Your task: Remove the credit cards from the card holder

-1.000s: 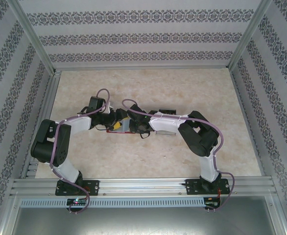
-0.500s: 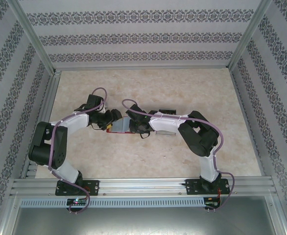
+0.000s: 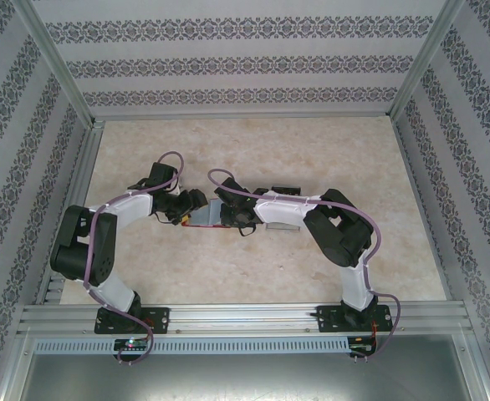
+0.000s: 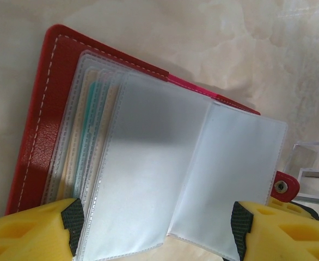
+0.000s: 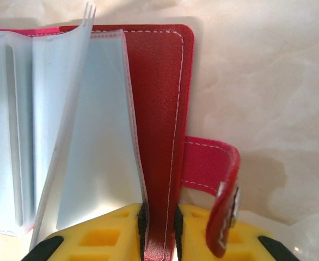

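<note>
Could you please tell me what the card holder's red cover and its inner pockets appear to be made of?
The red cover looks like leather or faux leather: smooth, slightly matte, with white stitching along its edge. The inner pockets look like thin, flexible frosted plastic: translucent, teal and beige tints showing through, embossed seams.

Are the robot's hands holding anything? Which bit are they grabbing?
The right gripper pinches the card holder by its red outer edge, beside the closing tab. The left gripper is open over the clear pockets, holding nothing.
</note>
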You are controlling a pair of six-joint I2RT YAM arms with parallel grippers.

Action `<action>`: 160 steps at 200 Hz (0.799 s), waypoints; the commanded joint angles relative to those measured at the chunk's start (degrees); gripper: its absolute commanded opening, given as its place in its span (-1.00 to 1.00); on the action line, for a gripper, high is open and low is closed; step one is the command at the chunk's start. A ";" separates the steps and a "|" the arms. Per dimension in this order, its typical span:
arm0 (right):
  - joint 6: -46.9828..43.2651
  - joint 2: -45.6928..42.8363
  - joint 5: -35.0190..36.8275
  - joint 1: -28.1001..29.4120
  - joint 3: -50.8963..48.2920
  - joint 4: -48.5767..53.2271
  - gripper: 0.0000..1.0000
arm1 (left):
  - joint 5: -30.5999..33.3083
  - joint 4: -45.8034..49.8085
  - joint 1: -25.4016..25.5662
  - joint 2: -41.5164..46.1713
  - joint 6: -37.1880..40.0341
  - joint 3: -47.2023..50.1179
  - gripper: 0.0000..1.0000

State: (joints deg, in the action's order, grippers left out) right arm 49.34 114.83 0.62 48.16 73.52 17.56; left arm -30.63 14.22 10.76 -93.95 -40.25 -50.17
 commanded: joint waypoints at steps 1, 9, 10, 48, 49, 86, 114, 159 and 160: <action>-0.04 3.46 -3.87 1.50 0.49 -1.20 -0.49 | -2.23 -0.19 0.02 -1.91 0.83 -0.06 0.48; -0.02 3.53 -3.87 1.49 0.49 -1.21 -0.49 | -3.01 -0.78 0.36 -2.32 0.72 -0.05 0.48; -0.03 3.55 -3.87 1.50 0.49 -1.21 -0.49 | -3.06 -0.82 0.33 -2.35 0.71 -0.07 0.47; 0.12 3.61 -3.96 1.50 0.58 -1.32 -0.49 | -6.63 -3.67 1.53 -3.26 -0.09 0.16 0.47; 0.09 3.59 -3.96 1.45 0.58 -1.31 -0.49 | -6.67 -3.72 1.54 -3.26 -0.09 0.16 0.47; 0.12 3.67 -3.96 1.58 0.58 -1.30 -0.49 | -8.32 -4.95 1.92 -3.16 -0.17 0.07 0.52; 0.07 3.62 -3.87 1.57 0.58 -1.16 -0.49 | -9.55 -6.00 1.98 -3.52 -0.68 0.32 0.55; 0.06 3.65 -3.87 1.58 0.58 -1.13 -0.50 | -8.58 -5.17 1.98 -3.08 -0.45 0.21 0.69; 0.06 3.65 -3.87 1.58 0.58 -1.13 -0.50 | -8.62 -5.17 1.98 -3.08 -0.45 0.19 0.70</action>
State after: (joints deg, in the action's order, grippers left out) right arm 49.36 114.93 0.62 48.16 73.78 17.91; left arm -36.05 9.56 11.18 -95.96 -40.56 -50.19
